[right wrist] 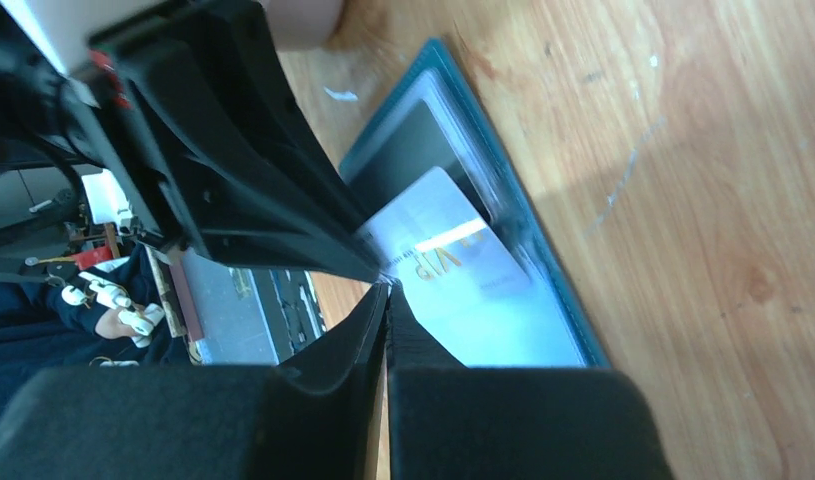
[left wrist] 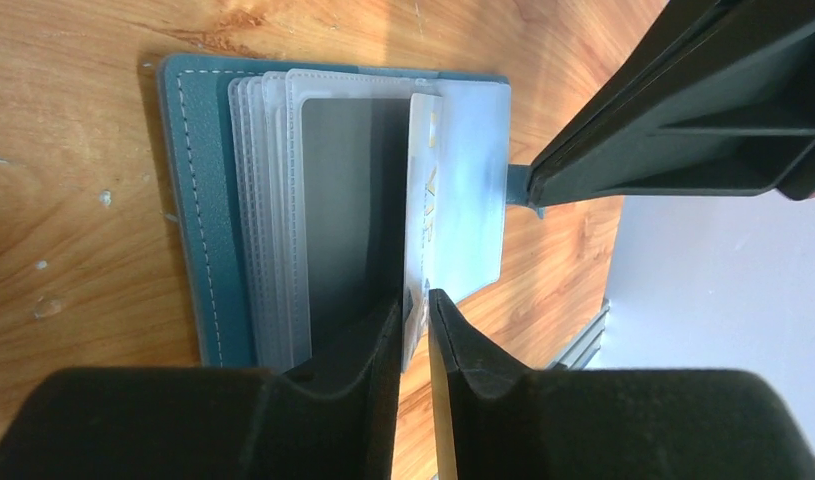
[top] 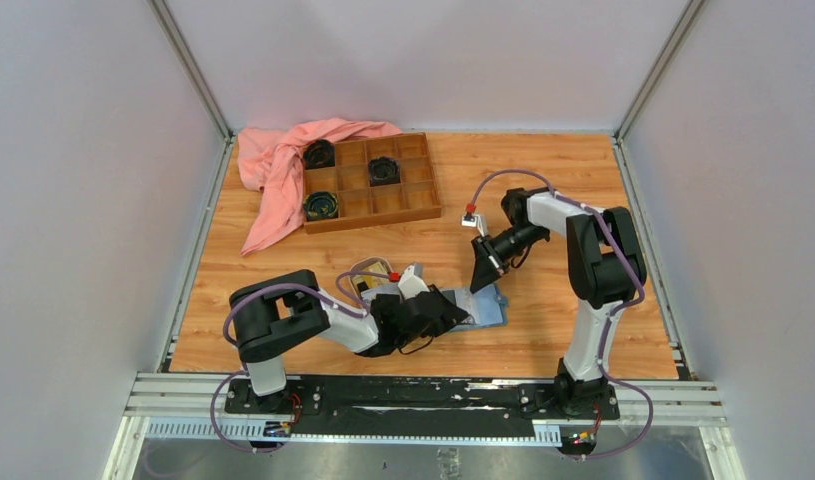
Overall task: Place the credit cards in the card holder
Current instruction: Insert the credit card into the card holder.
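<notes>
Pale grey-white plastic card [left wrist: 420,200]: lodged edgewise between fingers of left hand [left wrist: 415,305], over open blue folding wallet [left wrist: 198,220]. Grip cannot be told. Right hand [right wrist: 387,292] is closed.

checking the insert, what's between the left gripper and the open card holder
A pale gold-lettered card, reaching from the left gripper onto the sleeves of the card holder; clearest in the left wrist view.
</notes>
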Motion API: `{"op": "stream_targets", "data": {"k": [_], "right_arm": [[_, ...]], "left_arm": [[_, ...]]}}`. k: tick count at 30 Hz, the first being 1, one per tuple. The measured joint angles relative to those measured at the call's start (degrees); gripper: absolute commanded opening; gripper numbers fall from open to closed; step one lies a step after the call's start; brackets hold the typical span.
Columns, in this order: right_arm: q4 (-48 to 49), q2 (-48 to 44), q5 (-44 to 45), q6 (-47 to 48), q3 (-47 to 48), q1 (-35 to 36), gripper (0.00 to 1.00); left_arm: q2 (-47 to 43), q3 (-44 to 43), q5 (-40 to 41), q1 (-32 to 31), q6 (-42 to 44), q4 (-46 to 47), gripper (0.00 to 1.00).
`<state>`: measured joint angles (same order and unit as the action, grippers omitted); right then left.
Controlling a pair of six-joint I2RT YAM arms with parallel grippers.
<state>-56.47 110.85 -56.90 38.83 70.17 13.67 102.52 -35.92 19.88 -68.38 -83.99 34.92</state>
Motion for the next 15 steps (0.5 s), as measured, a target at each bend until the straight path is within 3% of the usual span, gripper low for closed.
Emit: {"op": "stream_targets", "data": {"k": [6, 15], "right_arm": [[3.0, -0.2, -3.6, -4.4, 1.1, 2.3, 0.03], [12.6, -0.5, -0.6, -18.3, 1.1, 9.6, 0.0]], "left_arm": [[0.2, 0.0, -0.6, 0.0, 0.0, 0.5, 0.26], [0.5, -0.1, -1.1, 0.0, 0.0, 1.0, 0.26]]}}
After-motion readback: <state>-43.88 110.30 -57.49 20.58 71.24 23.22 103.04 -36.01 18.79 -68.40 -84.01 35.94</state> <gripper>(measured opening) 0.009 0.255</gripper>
